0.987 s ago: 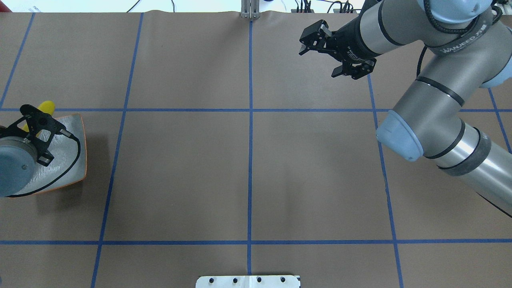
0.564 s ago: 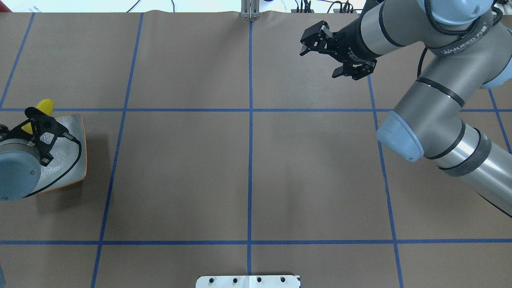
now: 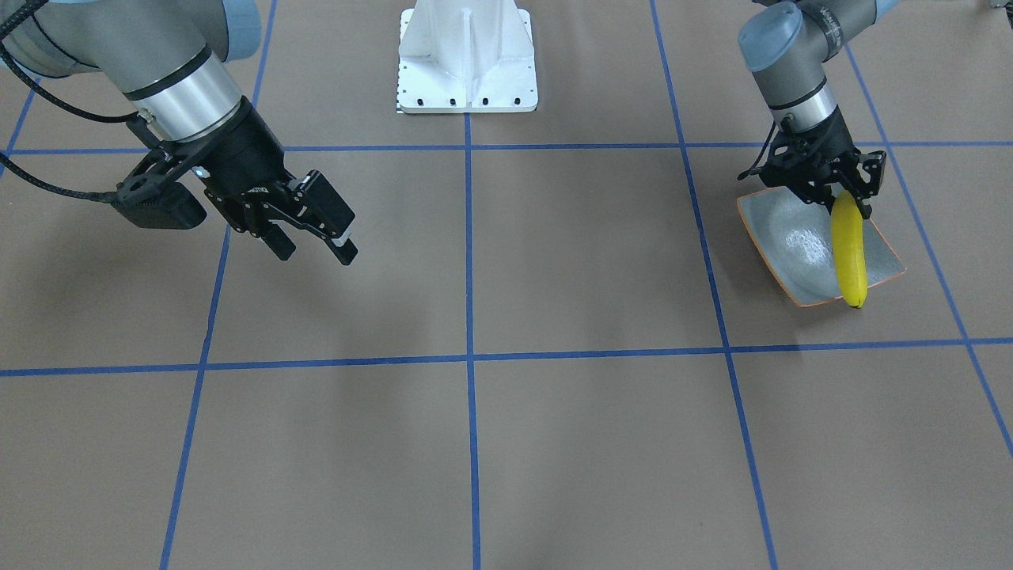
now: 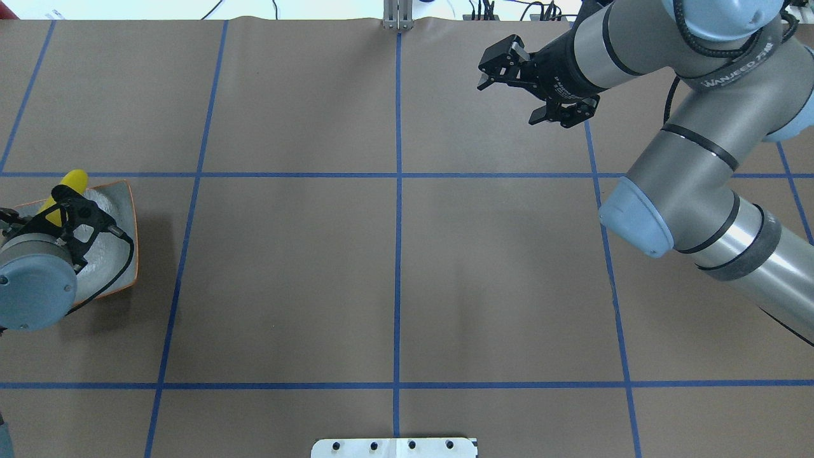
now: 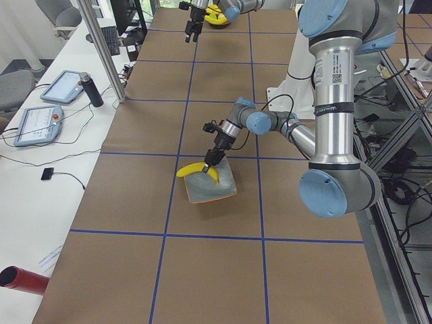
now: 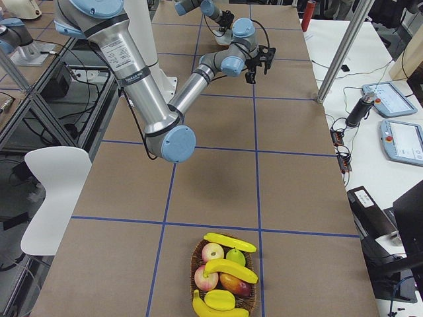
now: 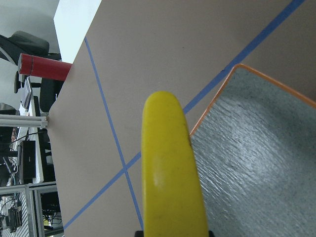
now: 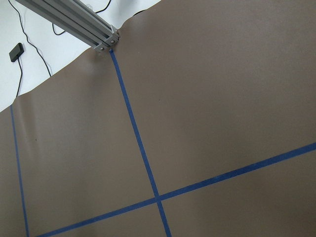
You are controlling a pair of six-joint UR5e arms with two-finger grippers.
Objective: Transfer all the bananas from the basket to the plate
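My left gripper (image 3: 844,199) is shut on the near end of a yellow banana (image 3: 849,252). That banana stretches low across the grey-green, orange-rimmed plate (image 3: 779,229), its dark tip past the rim. I cannot tell whether it touches the dish. The left wrist view shows the banana (image 7: 170,168) running out over the plate's (image 7: 261,148) corner. Three more bananas (image 6: 230,269) lie in the wicker basket (image 6: 195,261) at the table's right end, mixed with other fruit. My right gripper (image 4: 507,102) hangs open and empty over the far right of the table.
The basket also holds apples (image 6: 212,251) and a pear (image 6: 235,256). A white mount plate (image 4: 394,447) sits at the near table edge. An aluminium post (image 5: 101,50) stands at the far edge. A red cylinder (image 5: 23,280) and tablets (image 5: 62,85) lie on the side bench.
My left arm has moved only slightly and the banana has sunk closer to the plate. The right gripper has stayed in place, still open.
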